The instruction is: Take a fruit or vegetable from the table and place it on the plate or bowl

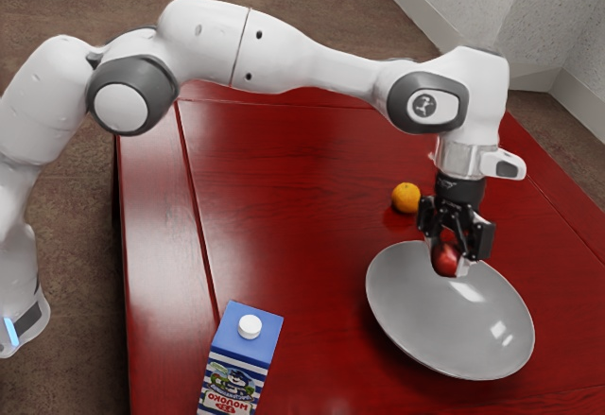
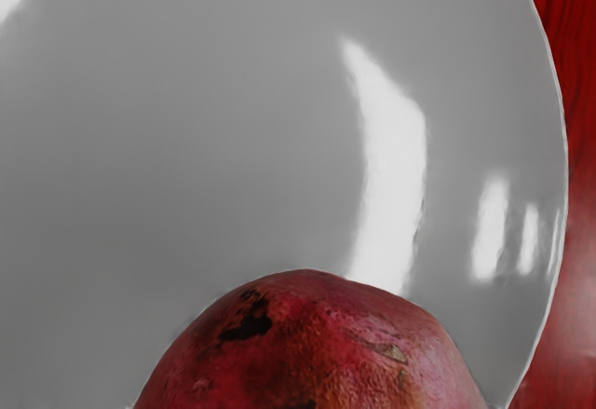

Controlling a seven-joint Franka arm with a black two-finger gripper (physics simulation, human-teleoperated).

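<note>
Pinches a dark red fruit from both sides in the black gripper, over the grey plate, near its rim toward the orange. Reads "МОЛОКО" on the blue carton, well apart on the red table.

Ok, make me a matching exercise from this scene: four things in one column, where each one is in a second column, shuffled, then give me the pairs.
Things
1. red fruit
2. orange
3. milk carton
4. grey plate

Places
A. standing upright at the near edge of the table
B. on the table, beyond the grey plate
C. held in the gripper, above the grey plate
D. lying on the table, beneath the gripper

Pairs: 1-C, 2-B, 3-A, 4-D
</note>
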